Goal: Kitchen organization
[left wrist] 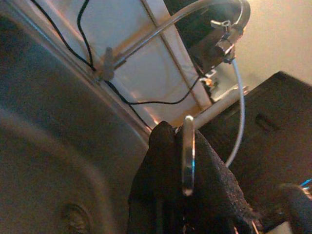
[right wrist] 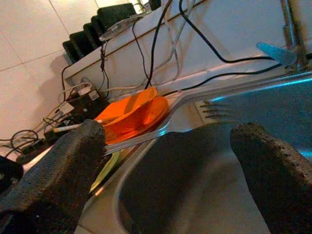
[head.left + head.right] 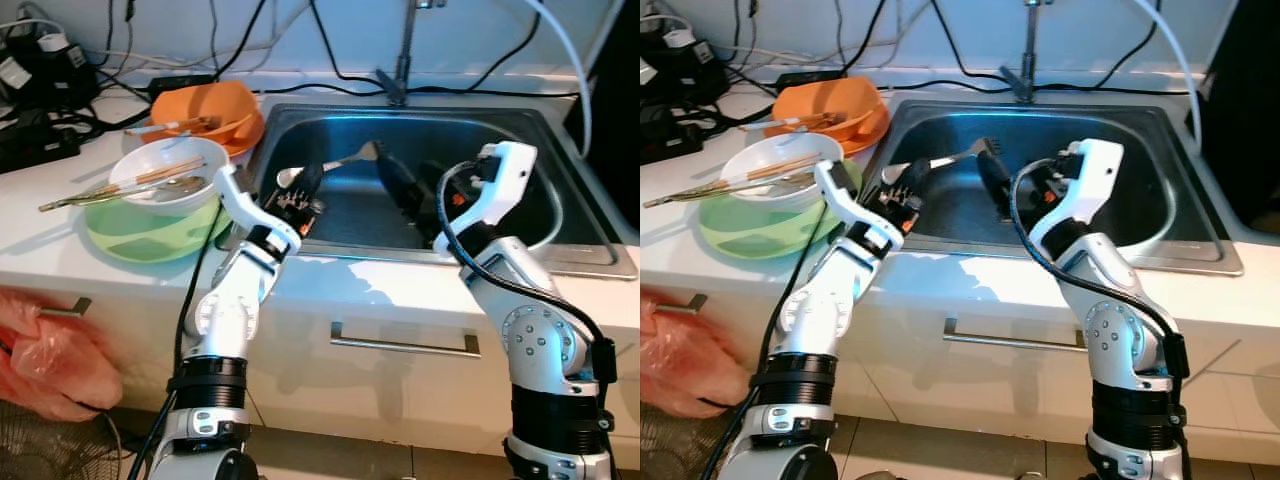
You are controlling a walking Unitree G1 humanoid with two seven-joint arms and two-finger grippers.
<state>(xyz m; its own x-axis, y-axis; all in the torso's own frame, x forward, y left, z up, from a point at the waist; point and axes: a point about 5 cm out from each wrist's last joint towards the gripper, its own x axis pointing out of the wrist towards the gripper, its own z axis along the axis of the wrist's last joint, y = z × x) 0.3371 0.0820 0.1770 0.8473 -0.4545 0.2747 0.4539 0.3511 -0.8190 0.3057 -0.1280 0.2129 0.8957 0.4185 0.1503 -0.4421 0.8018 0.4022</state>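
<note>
Jaws first: left gripper [image 3: 303, 190] clamped on the handle end of a silver metal fork [image 3: 340, 162], right gripper [image 3: 405, 190] spread wide with nothing between its fingers. Left eye view: both grippers sit mid-frame over the stainless steel sink basin [image 3: 560, 215]; fork tines point toward the upper right, ending near the right gripper's finger. White ceramic bowl [image 3: 165, 175] holding wooden chopsticks [image 3: 95, 190] and a spoon rests in a green plastic plate [image 3: 140, 240] at left on the white countertop [image 3: 40, 240]; orange plastic bowl [image 3: 215, 110] just behind it, upper left. Chrome tap [image 3: 404, 55] at top centre. Left wrist view: black fingers [image 1: 214, 190] pinch the fork edge-on at lower centre, tap pipe arching across the top. Right wrist view: two textured black fingers [image 2: 63, 170] well apart at lower left and lower right, fork crossing between them, tines at centre right, orange bowl behind at centre left.
</note>
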